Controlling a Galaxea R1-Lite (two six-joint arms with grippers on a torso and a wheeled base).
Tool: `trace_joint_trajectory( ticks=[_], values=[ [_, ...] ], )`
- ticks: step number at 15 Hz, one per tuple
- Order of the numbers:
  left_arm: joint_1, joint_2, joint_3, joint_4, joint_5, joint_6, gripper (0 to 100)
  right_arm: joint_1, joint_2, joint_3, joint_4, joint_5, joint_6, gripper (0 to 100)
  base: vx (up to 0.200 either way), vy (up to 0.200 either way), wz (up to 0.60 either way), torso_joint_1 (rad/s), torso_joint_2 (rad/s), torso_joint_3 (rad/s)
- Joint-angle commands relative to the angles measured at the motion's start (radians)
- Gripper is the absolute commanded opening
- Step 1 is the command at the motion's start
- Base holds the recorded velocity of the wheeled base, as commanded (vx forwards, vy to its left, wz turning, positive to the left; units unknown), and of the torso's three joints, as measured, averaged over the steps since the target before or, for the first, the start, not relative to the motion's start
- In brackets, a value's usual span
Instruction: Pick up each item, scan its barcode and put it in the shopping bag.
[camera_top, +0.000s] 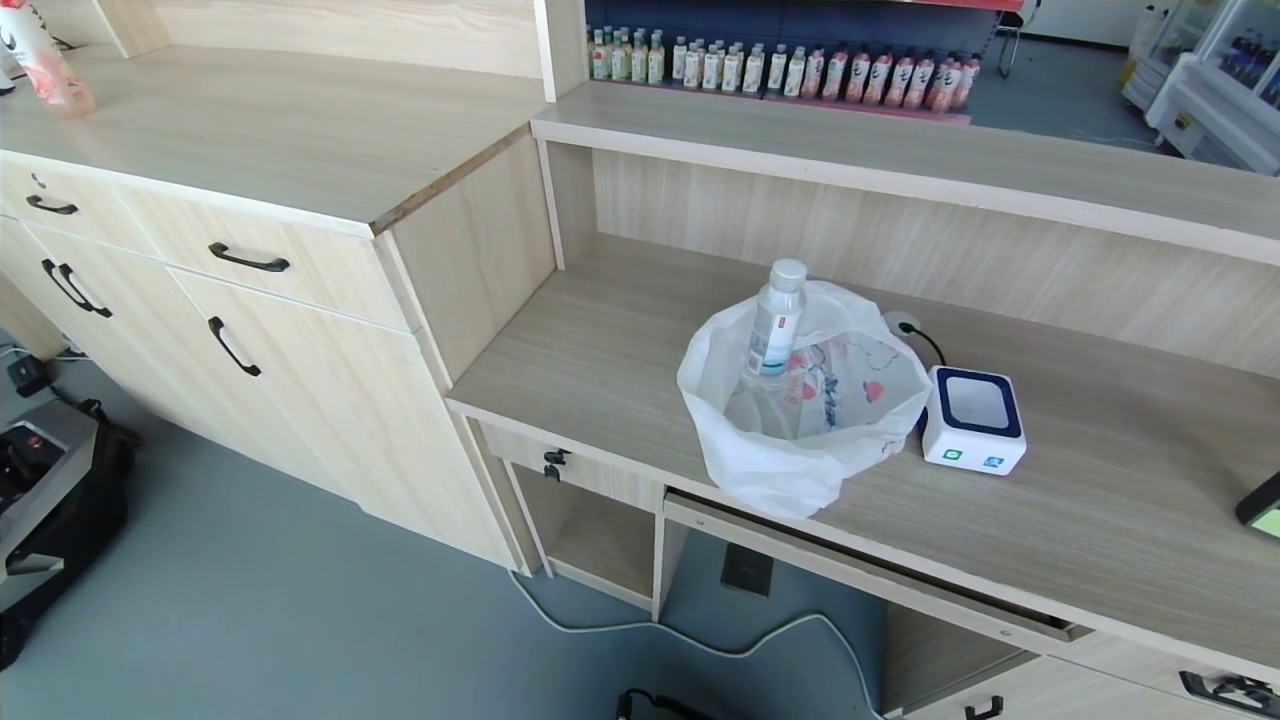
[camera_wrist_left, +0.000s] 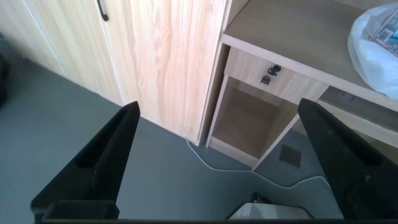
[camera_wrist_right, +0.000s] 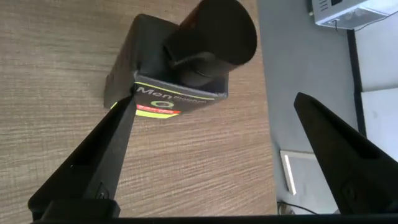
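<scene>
Now, with one bottle (camera_top: 777, 320) already standing in the shopping bag (camera_top: 800, 455) beside the scanner (camera_top: 973, 418), the right gripper (camera_wrist_right: 216, 99) hangs spread open over the dark container (camera_wrist_right: 180, 62) lying on the counter (camera_top: 1100, 510), likely to grasp it next, while the left gripper (camera_wrist_left: 219, 104) waits open above the floor (camera_wrist_left: 56, 112).

The shopping bag (camera_top: 770, 470) is white, the scanner (camera_top: 975, 432) white, navy-rimmed.

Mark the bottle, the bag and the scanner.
bottle (camera_top: 775, 335): head view, on its label.
bag (camera_top: 770, 475): head view, on its front wall.
scanner (camera_top: 975, 404): head view, on its top window.
</scene>
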Motion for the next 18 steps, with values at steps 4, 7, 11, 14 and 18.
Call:
trace_joint_trajectory(
  ticks=[4,7,11,14,18],
  values=[
    [0.000,0.000,0.000,0.000,0.000,0.000,100,0.033,0.006,-0.002,-0.003,-0.001,0.019,100,0.000,0.000,0.00,0.000,0.00,0.000],
    [0.000,0.000,0.000,0.000,0.000,0.000,100,0.039,0.024,-0.001,-0.002,-0.001,0.042,100,0.000,0.000,0.00,0.000,0.00,0.000],
    [0.000,0.000,0.000,0.000,0.000,0.000,100,0.071,0.059,-0.012,-0.008,0.002,0.096,100,0.000,0.000,0.00,0.000,0.00,0.000],
    [0.000,0.000,0.000,0.000,0.000,0.000,100,0.099,0.082,-0.042,-0.009,0.007,0.119,100,0.000,0.000,0.00,0.000,0.00,0.000],
    [0.000,0.000,0.000,0.000,0.000,0.000,100,0.133,0.109,-0.078,-0.011,0.016,0.131,100,0.000,0.000,0.00,0.000,0.00,0.000]
  ],
)
